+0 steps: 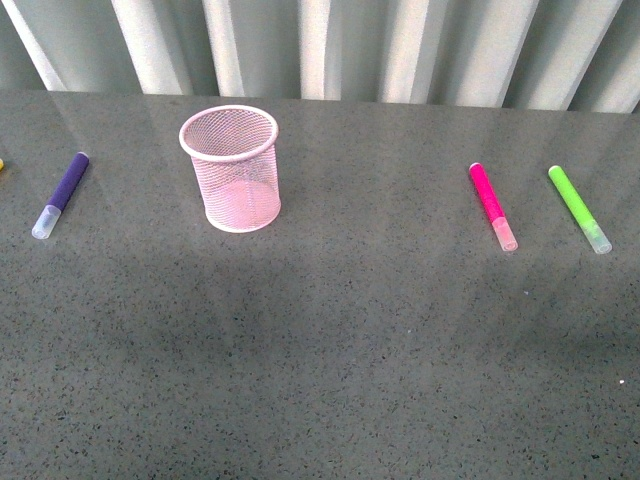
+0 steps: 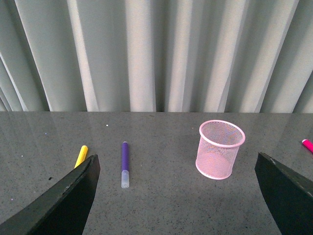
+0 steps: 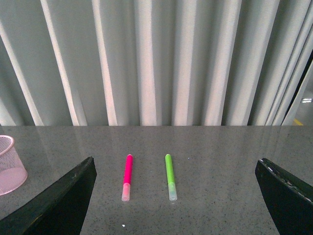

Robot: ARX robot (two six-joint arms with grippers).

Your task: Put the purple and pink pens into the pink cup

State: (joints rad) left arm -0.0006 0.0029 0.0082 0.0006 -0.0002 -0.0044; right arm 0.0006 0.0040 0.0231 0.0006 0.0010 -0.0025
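Observation:
The pink cup (image 1: 232,166) (image 2: 219,149) stands upright and holds nothing, left of the table's middle; a slice of it shows at the right wrist view's edge (image 3: 9,166). The purple pen (image 1: 61,193) (image 2: 124,163) lies flat to its left. The pink pen (image 1: 492,204) (image 3: 127,176) lies flat at the right. No arm shows in the front view. My left gripper (image 2: 178,196) is open, well back from the purple pen and the cup. My right gripper (image 3: 176,196) is open, well back from the pink pen. Nothing is between either pair of fingers.
A lime green marker (image 1: 579,207) (image 3: 170,176) lies just right of the pink pen. A yellow marker (image 2: 81,155) lies left of the purple pen, its tip at the front view's left edge (image 1: 1,164). Pleated curtains (image 1: 320,45) close off the grey table (image 1: 320,350) at the back.

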